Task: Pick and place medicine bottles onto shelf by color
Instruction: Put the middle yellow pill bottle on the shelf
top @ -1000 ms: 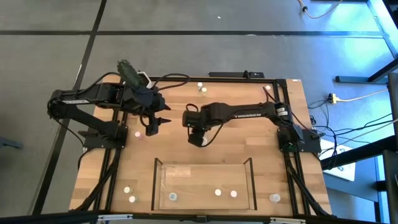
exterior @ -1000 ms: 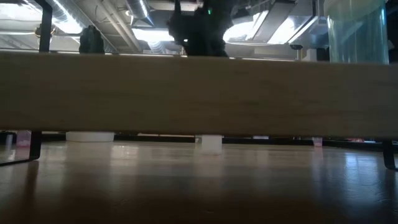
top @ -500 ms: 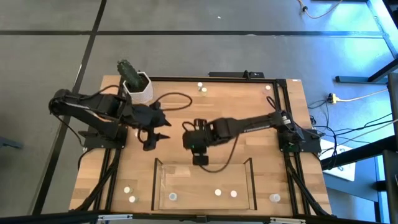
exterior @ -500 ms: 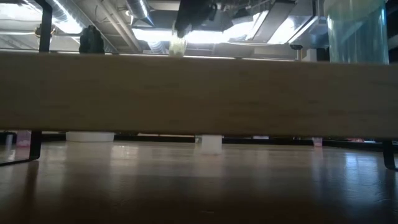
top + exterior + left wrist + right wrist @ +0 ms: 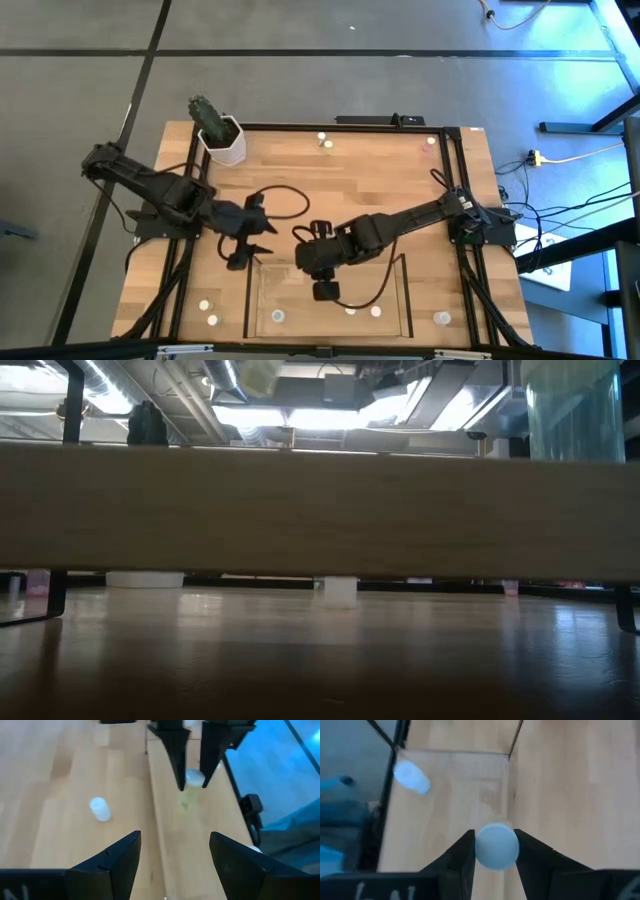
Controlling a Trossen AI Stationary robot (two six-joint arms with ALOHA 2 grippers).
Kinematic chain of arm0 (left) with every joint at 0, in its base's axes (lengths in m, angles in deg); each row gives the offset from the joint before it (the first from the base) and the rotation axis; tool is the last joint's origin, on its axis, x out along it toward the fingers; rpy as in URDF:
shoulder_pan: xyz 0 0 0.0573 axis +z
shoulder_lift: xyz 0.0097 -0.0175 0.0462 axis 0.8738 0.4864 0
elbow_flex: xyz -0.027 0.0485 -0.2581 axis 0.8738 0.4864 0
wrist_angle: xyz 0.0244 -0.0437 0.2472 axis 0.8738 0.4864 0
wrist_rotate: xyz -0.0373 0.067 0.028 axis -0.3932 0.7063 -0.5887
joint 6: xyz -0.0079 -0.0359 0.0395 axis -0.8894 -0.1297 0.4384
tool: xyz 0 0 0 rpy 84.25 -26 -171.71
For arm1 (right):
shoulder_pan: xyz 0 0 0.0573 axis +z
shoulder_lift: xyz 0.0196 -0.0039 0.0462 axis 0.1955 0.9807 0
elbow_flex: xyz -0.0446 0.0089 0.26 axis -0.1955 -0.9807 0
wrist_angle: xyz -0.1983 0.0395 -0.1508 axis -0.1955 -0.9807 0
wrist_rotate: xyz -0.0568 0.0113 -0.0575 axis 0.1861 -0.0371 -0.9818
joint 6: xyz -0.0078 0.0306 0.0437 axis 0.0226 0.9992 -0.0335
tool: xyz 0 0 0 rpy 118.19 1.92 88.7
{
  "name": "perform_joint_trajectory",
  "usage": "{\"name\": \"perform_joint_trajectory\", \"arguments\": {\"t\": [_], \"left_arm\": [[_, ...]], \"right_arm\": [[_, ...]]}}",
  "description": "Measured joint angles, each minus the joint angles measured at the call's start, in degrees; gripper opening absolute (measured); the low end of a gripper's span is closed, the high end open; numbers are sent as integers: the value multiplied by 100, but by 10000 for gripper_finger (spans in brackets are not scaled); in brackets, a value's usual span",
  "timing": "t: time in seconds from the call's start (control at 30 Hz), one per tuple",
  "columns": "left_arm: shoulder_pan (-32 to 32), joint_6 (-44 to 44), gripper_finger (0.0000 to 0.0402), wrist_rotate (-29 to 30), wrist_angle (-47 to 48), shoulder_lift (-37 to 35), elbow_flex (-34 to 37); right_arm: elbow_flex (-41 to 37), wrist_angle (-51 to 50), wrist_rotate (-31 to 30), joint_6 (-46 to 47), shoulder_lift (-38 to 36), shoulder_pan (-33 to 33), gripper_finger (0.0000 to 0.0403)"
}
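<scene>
Holding a pale-capped medicine bottle pinched between both fingers, the right gripper is positioned above the shelf, over its middle.

- Left gripper: fingers spread, nothing held; stationed just outside the shelf's left wall.
- Shelved bottles: one near the left corner, two right of centre.
- Loose bottles: two left of the shelf, one to its right, three at the far table edge.
- Cactus pot: far left corner.

Risk, as judged: if released from height, the small bottle may bounce or roll into the wrong colour group; a clear wall may be clipped on descent.
</scene>
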Motion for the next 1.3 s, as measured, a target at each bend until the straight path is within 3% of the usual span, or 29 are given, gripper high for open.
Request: {"name": "perform_joint_trajectory", "arguments": {"t": [0.4,0.77,1.3], "left_arm": [[-458,17,231,138,-2,0,0],[-491,175,231,261,7,0,0],[-637,142,231,263,-121,0,0]], "right_arm": [[-2,-45,578,591,100,196,121],[-7,290,1291,-41,619,475,121],[-9,159,1323,-363,1076,721,121]]}}
